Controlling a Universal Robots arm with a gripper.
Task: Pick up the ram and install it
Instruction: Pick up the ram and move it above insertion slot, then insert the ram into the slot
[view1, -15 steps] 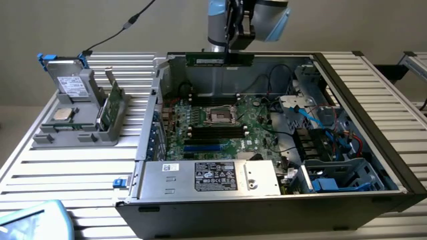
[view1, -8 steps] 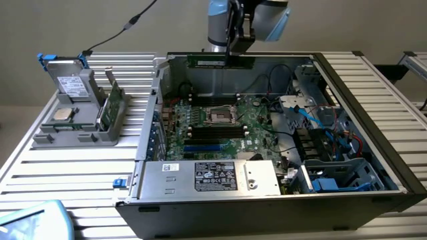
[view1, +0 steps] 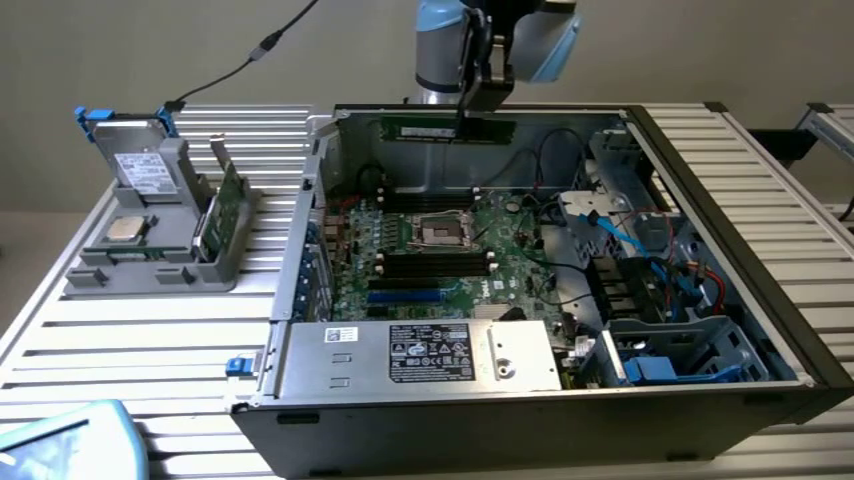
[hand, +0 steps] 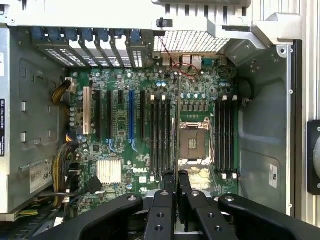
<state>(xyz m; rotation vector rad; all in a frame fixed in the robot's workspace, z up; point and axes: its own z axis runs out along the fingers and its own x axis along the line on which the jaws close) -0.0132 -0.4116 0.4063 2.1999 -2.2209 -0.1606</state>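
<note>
Here, gripping the ram (hand: 178, 117) in the narrowly pinched gripper (hand: 176, 176), edge-down and hanging clear, probably to keep it parallel with the black memory slots (hand: 161, 135) on the motherboard (hand: 125, 145), deep inside the open case (hand: 260, 125).

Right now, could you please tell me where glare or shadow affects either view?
Exterior view: soft, even light; the green ram in the pincer stands out against the shaded case wall. Wrist view: the vent grille and the heatsink glare white, while the black pincer, shut on the edge-on ram, reads as a dark mass.
</note>
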